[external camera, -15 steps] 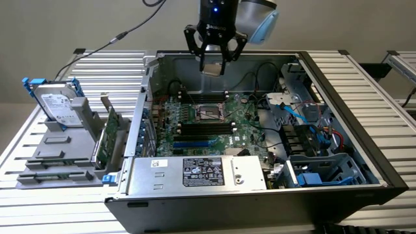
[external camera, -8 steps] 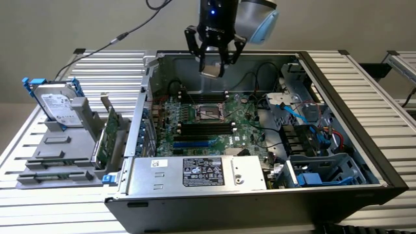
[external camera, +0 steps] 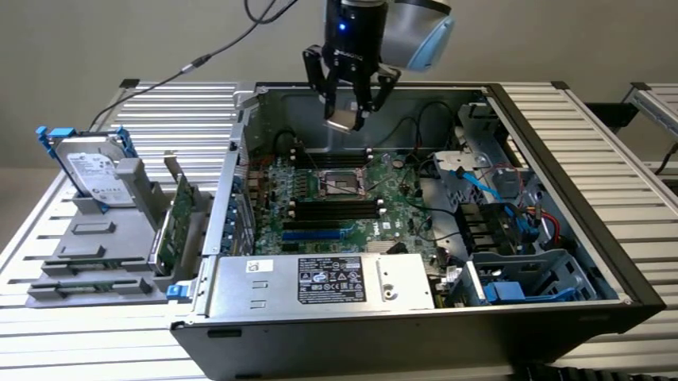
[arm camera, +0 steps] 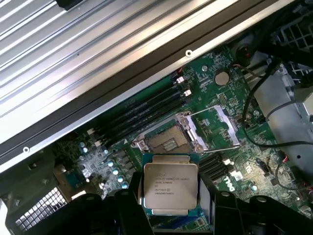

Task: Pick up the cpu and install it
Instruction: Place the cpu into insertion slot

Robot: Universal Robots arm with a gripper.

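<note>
Hanging above the open computer case, the cpu was clamped between the fingers of the gripper. Pickup was judged done. The empty socket, its retention frame swung open just below, was not yet filled.

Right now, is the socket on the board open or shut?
Open: the socket lies bare, its metal frame swung aside; the chip is between the jaws, not seated.
</note>
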